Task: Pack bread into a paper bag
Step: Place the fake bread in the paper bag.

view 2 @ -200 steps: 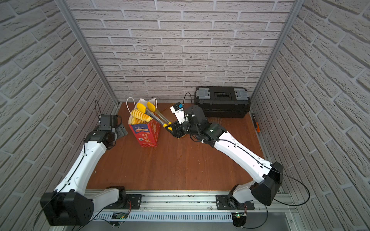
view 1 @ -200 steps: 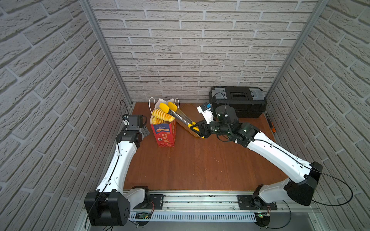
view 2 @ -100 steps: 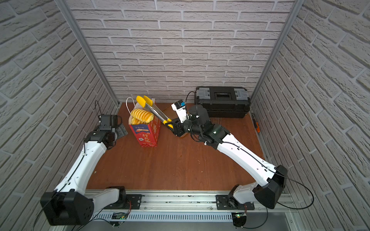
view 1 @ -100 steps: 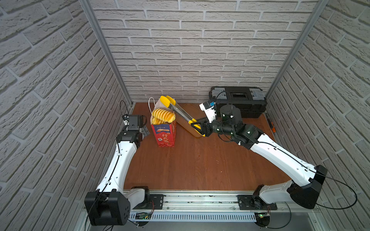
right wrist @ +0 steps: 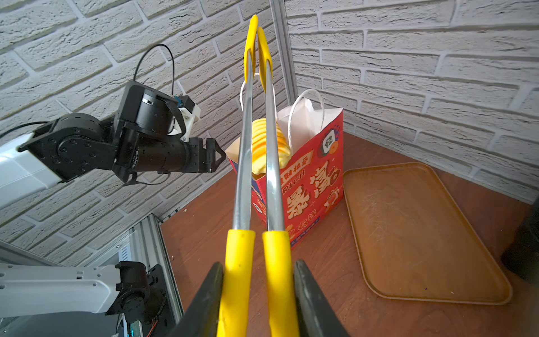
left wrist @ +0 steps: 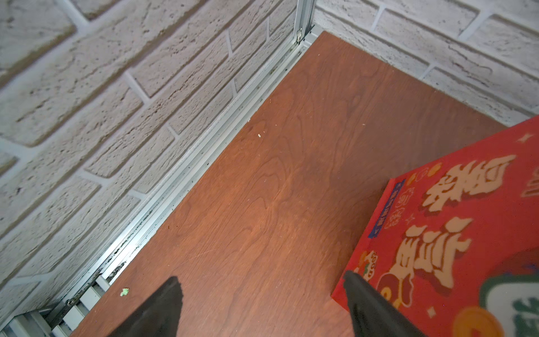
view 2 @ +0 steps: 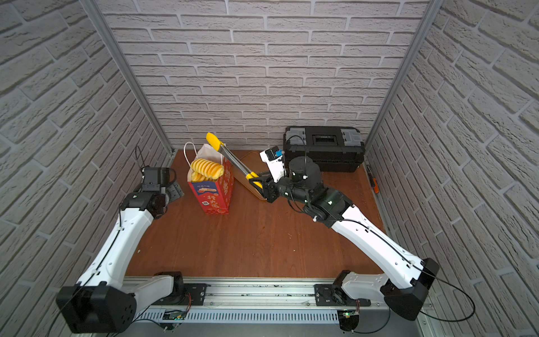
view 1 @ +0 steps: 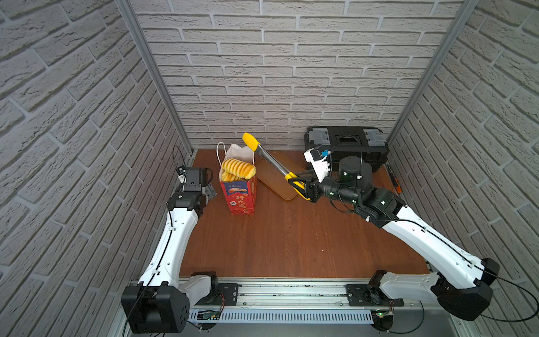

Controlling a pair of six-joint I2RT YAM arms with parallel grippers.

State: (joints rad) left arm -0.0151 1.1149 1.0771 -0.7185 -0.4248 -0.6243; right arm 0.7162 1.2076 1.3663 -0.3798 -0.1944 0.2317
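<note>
The paper bag stands upright at the back left of the table, red base and white top. A ridged spiral roll of bread lies across its mouth, on another golden piece. My right gripper is shut on the yellow handles of the metal tongs. Their yellow tips are pressed together, empty, in the air above the bag's back edge. My left gripper is open just left of the bag, its fingers in the air.
A brown tray lies right of the bag, under the tongs. A black toolbox stands at the back right. An orange-handled tool lies along the right wall. Brick walls close in three sides.
The tongs have let go of the spiral roll, risen above the bag and closed their tips. The roll stays on the bag's mouth. The left arm has moved slightly.
</note>
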